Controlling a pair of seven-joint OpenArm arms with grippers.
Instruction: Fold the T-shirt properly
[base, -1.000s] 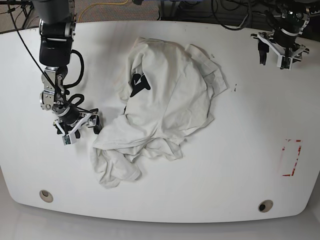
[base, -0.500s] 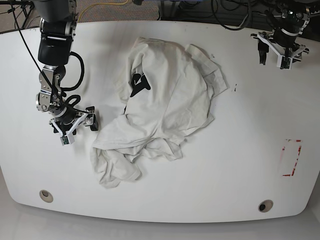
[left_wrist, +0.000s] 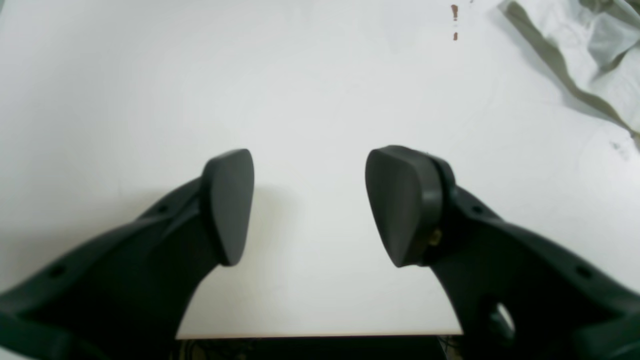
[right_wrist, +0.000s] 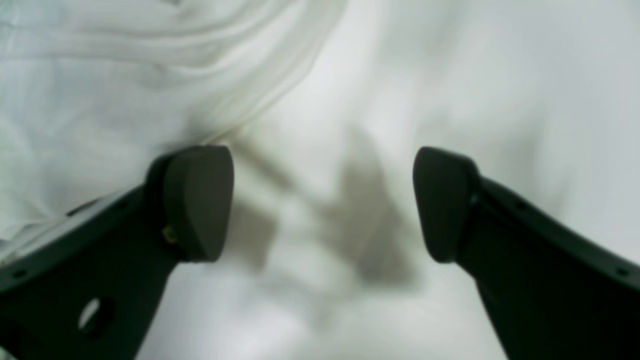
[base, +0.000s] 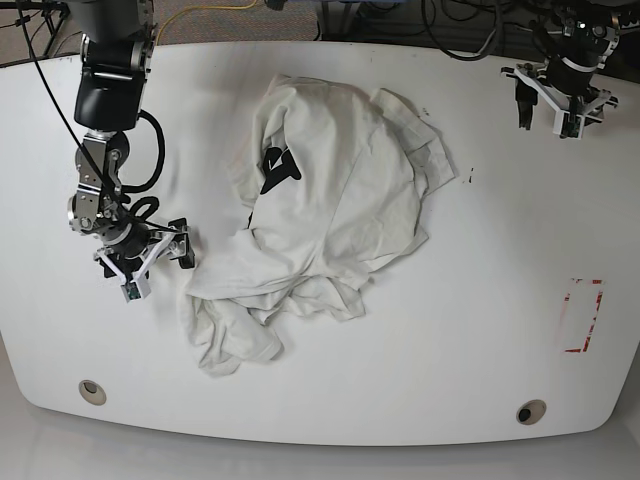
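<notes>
T-shirt (base: 325, 215) lies crumpled mid-table (base: 480, 330), right gripper (base: 152, 262) wide and empty just beside its lower-left edge, left gripper (base: 556, 103) also open, far off — closing here risks pinching several bunched layers, not one hem.

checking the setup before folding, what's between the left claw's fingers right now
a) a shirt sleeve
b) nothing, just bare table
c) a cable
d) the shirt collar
b: in the left wrist view the left claw stands open over bare table, with the shirt off at the corner.
</notes>
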